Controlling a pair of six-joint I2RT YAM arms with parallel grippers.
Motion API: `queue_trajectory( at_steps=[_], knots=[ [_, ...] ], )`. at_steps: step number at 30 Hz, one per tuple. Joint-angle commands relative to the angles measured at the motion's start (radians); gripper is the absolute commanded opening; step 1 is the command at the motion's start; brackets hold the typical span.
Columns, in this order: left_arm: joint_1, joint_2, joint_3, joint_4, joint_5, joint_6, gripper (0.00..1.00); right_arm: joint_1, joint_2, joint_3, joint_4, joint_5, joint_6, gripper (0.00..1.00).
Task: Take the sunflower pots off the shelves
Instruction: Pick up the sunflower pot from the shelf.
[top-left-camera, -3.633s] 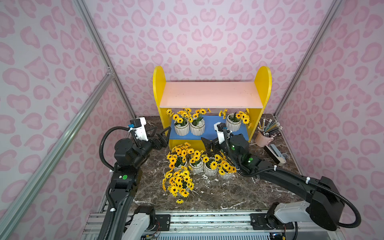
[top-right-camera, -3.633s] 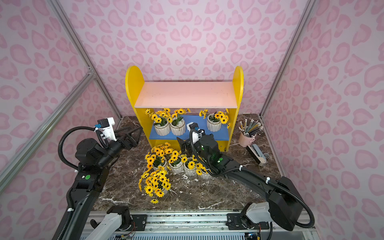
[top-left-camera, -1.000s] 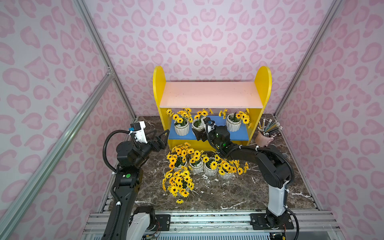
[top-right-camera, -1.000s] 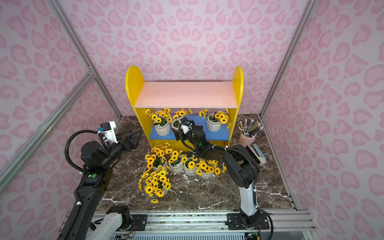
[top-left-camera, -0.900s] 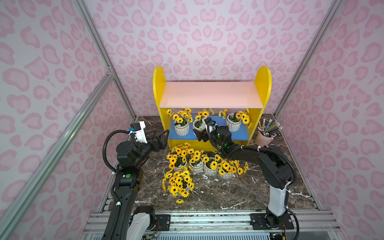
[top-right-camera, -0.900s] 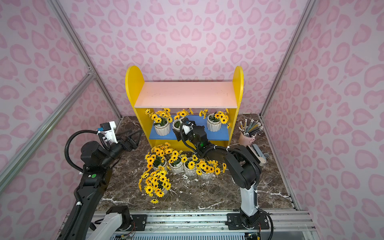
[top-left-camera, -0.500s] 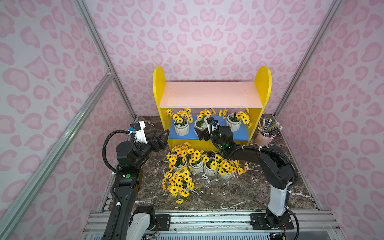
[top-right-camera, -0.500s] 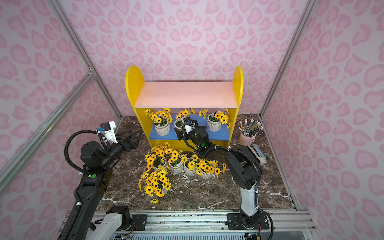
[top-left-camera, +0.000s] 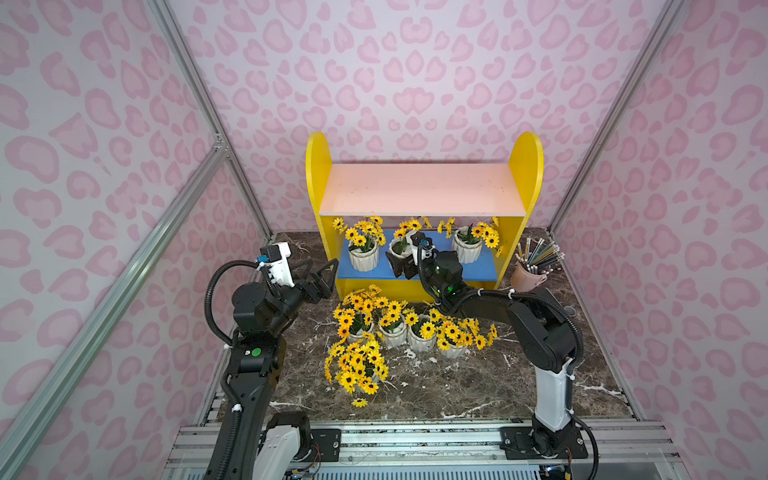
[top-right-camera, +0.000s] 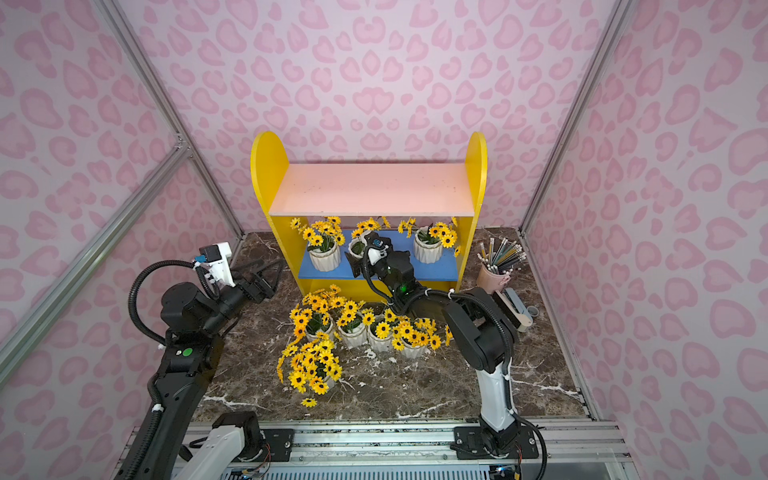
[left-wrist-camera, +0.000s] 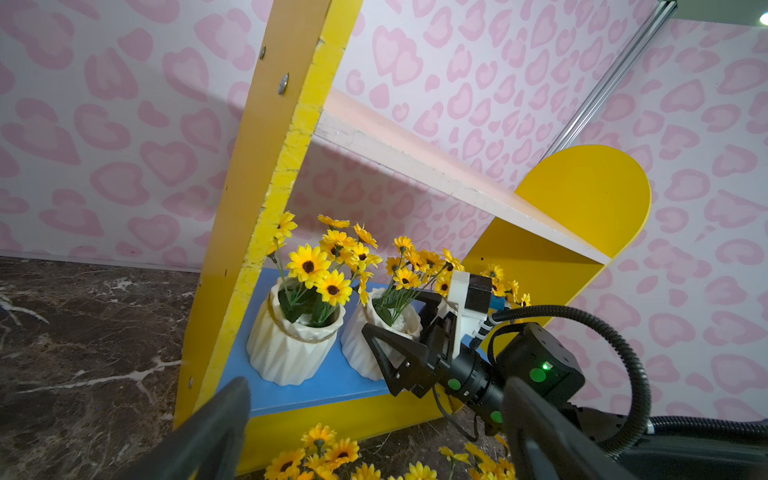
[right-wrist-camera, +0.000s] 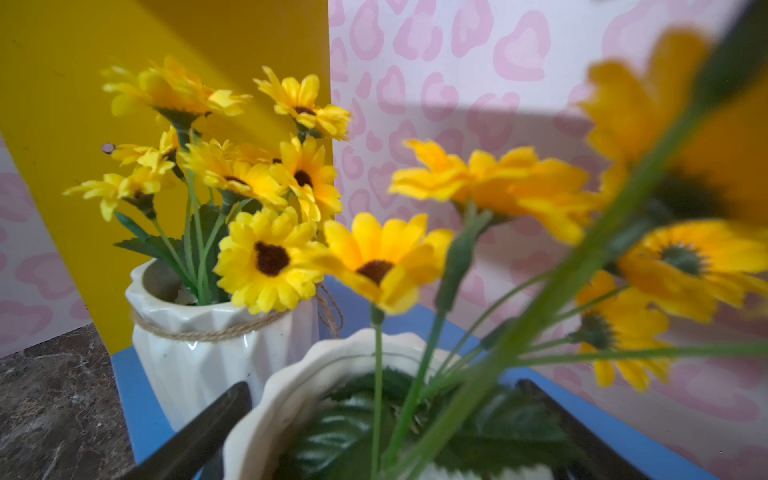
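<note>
The left end effector (top-left-camera: 321, 268) hangs above the marble worktop (top-left-camera: 478, 386). Its fingers (left-wrist-camera: 216, 432) are spread wide, with nothing between them. Just ahead of it and to its right rises the near yellow side panel (top-left-camera: 318, 166) of the shelves (top-left-camera: 419, 189). It is close to the panel, but contact cannot be told.

Past that panel, on the blue lower board (top-left-camera: 478, 270), the left pot (top-left-camera: 363, 259) stands upright. It is just to the left of the right end effector (top-left-camera: 402, 262). That end effector reaches in over the lower board with its fingers (right-wrist-camera: 199, 432) opened wide on either side of the middle pot (top-left-camera: 398, 248). The pot sits upright between them, and whether either finger touches its wall cannot be told. To the right of this end effector, and apart from it, the right pot (top-left-camera: 467, 249) stands on the same board.

In front of the right end effector and lower down, on the worktop, more sunflower pots (top-left-camera: 419, 343) stand four in a row, partly under its arm. A fifth bunch (top-left-camera: 357, 368) lies in front of the row's left end, its pot mostly hidden by drooping flowers. A loose flower head (top-left-camera: 359, 402) lies nearer the arm bases.

Farther right of the right end effector, beside the shelves' far panel, stands the pink cup of pencils (top-left-camera: 525, 280).
</note>
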Motion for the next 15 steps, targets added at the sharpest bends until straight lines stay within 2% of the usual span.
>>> queue_trajectory(
  at_steps=[1,4,9,12,15],
  knots=[
    [0.001,-0.004,0.001,0.011,-0.008,0.014,0.96,-0.002,0.02,0.03,0.03,-0.005,0.012,0.99],
    [0.001,-0.007,0.002,0.009,-0.011,0.016,0.96,-0.007,0.025,0.03,0.029,-0.013,0.025,0.99],
    [0.001,-0.007,0.003,0.008,-0.013,0.017,0.96,-0.018,0.018,0.011,0.028,-0.038,0.046,0.87],
    [0.001,-0.008,0.003,0.005,-0.014,0.019,0.96,-0.026,0.012,0.004,0.027,-0.066,0.053,0.74],
    [0.001,-0.01,0.002,0.005,-0.016,0.02,0.96,-0.029,0.001,0.003,0.015,-0.101,0.054,0.48]
  ],
)
